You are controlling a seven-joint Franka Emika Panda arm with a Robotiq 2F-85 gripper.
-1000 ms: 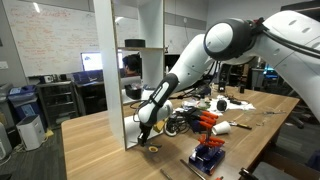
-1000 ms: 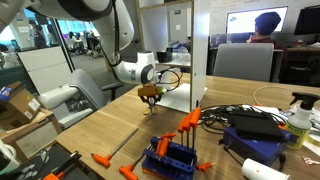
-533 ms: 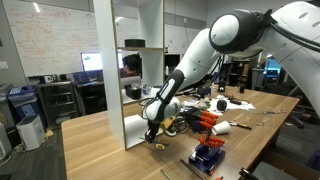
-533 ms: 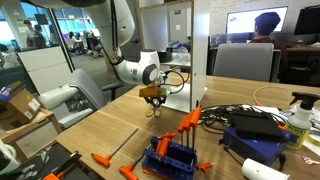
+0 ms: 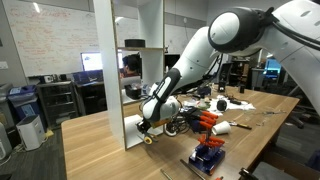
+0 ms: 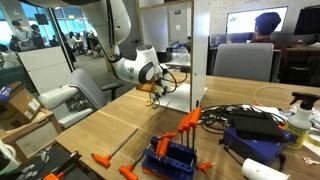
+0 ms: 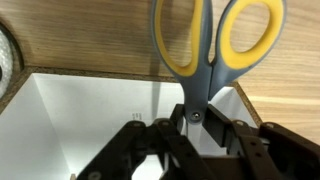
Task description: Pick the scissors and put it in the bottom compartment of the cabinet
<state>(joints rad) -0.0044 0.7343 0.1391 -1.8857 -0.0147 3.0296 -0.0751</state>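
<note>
Yellow-handled scissors are clamped near the pivot in the hand, their long axis running straight out from it, loops foremost, at the mouth of the white bottom compartment.

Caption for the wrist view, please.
Gripper holds the scissors near the pivot, yellow handles forward, white cabinet and wooden table behind.
</note>
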